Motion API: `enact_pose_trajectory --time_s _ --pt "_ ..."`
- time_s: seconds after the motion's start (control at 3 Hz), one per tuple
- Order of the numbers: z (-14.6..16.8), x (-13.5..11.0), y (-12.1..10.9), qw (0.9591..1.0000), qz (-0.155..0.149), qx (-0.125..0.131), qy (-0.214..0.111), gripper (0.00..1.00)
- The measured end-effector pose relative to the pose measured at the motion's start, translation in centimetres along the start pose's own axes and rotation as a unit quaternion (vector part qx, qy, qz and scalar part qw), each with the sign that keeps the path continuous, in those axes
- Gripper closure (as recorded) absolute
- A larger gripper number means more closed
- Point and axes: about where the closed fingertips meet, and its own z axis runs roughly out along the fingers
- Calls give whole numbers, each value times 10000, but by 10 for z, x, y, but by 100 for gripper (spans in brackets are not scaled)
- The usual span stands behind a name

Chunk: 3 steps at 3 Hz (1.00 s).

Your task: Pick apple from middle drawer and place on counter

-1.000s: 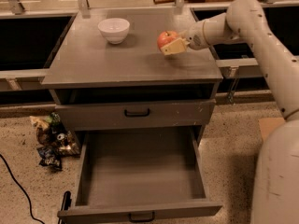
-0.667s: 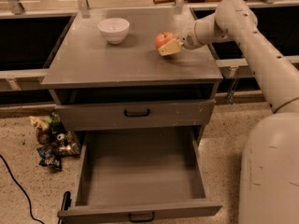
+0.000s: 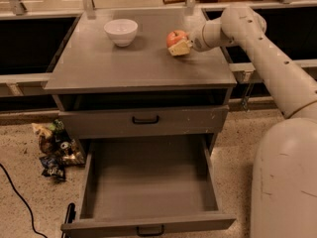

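Observation:
The apple (image 3: 175, 35), red with a yellowish blush, is at the back right of the grey counter (image 3: 133, 71). My gripper (image 3: 180, 45) reaches in from the right and is shut on the apple, with a pale fingertip (image 3: 182, 48) showing under its right side. I cannot tell whether the apple touches the counter. The middle drawer (image 3: 148, 182) is pulled wide open below, and its bare floor holds nothing.
A white bowl (image 3: 121, 31) stands at the back left of the counter. A closed drawer front (image 3: 143, 119) with a black handle sits above the open drawer. Crumpled snack bags (image 3: 55, 150) lie on the speckled floor at left. My arm (image 3: 277, 68) spans the right side.
My gripper has carried the apple slightly left and farther back over the counter. The drawer and bowl have not moved.

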Motion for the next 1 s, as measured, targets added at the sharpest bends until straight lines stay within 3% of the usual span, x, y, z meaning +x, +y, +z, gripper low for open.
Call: enact_pose_trajectory --time_s 0.33,0.67,1.0 --pt "0 3 -10 9994 83 247 -229 100" --pt "-2 9 -17 9974 300 337 -553 100" --pt "-5 13 -21 9946 540 334 -825 81"
